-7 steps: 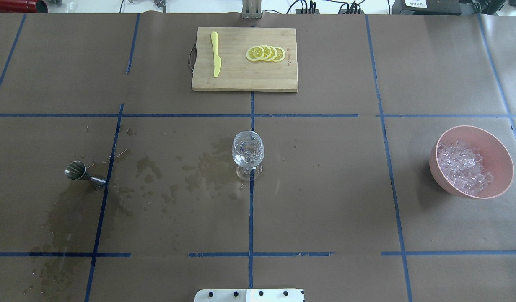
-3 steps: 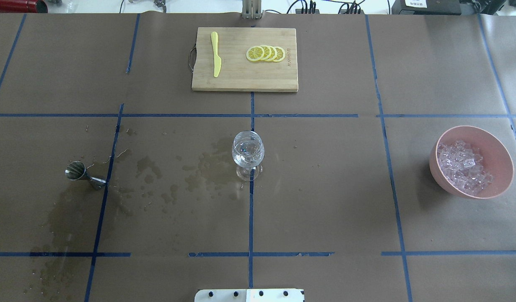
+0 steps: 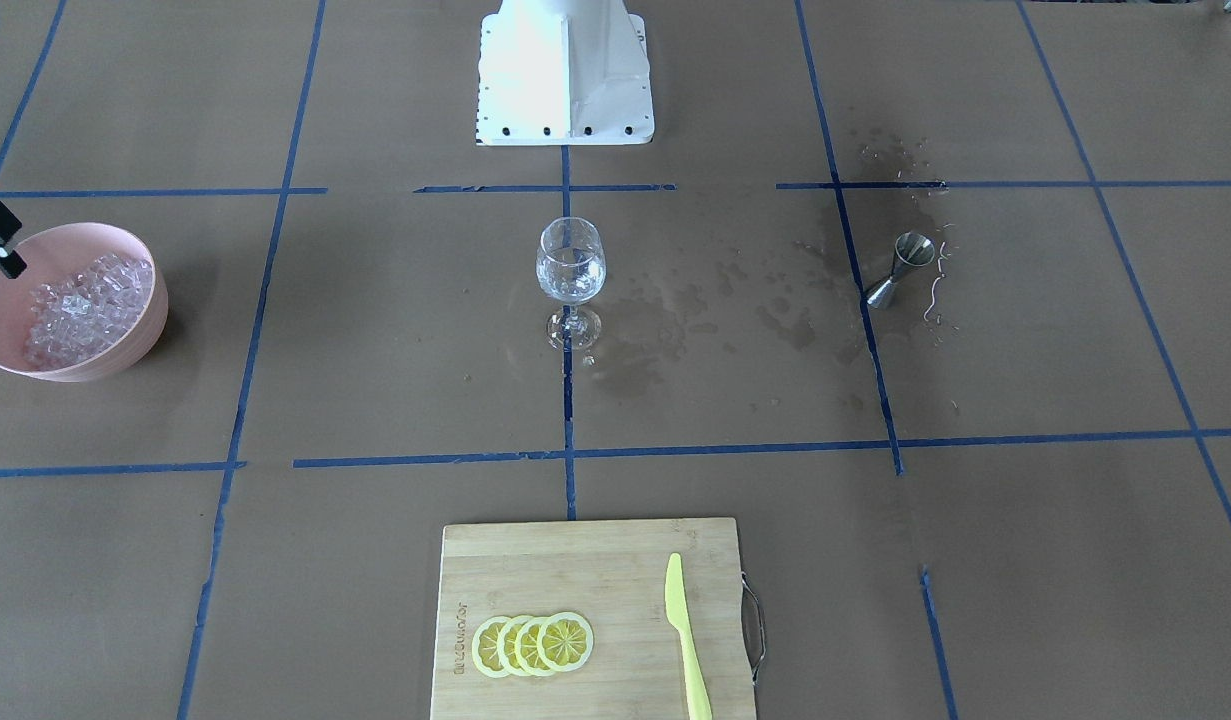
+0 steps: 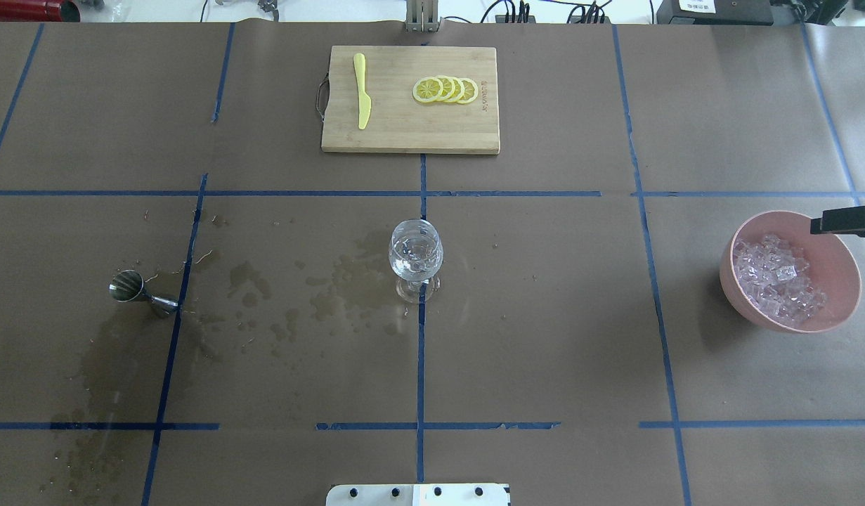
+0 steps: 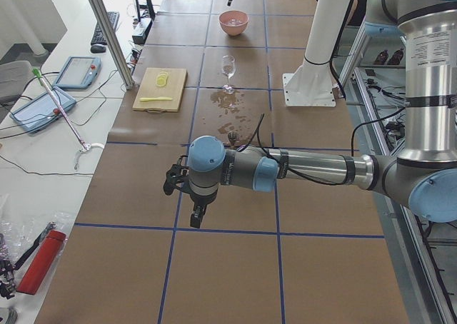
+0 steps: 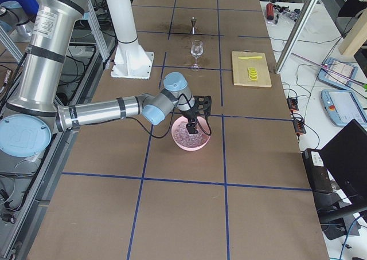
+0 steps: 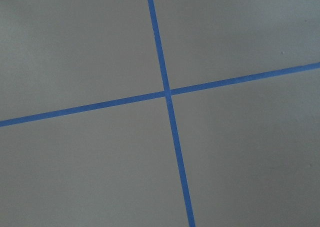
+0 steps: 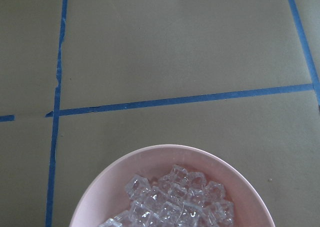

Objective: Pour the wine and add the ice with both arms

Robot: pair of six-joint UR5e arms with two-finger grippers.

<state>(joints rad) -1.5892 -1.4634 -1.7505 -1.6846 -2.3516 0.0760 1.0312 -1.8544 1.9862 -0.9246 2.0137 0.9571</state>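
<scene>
A stemmed wine glass (image 4: 416,256) stands at the table's centre with a little clear wine in it. To its left is a steel jigger (image 4: 133,288), upright. A pink bowl (image 4: 843,309) at the right holds a heap of ice (image 4: 776,281). My right gripper (image 4: 836,221) hangs over the bowl's far rim, and I cannot tell whether it is open or shut. The right wrist view looks down on the ice (image 8: 175,202). My left gripper (image 5: 194,213) shows only in the exterior left view, above bare paper well left of the jigger; I cannot tell its state.
A bamboo cutting board (image 4: 410,133) at the far middle carries lemon slices (image 4: 446,90) and a yellow knife (image 4: 362,91). Wet stains (image 4: 263,295) spread between the jigger and the glass. The white pedestal (image 3: 565,70) stands at the robot's side.
The right gripper has come into the overhead view from the right edge, over the bowl's far rim. The glass, jigger and bowl have not moved.
</scene>
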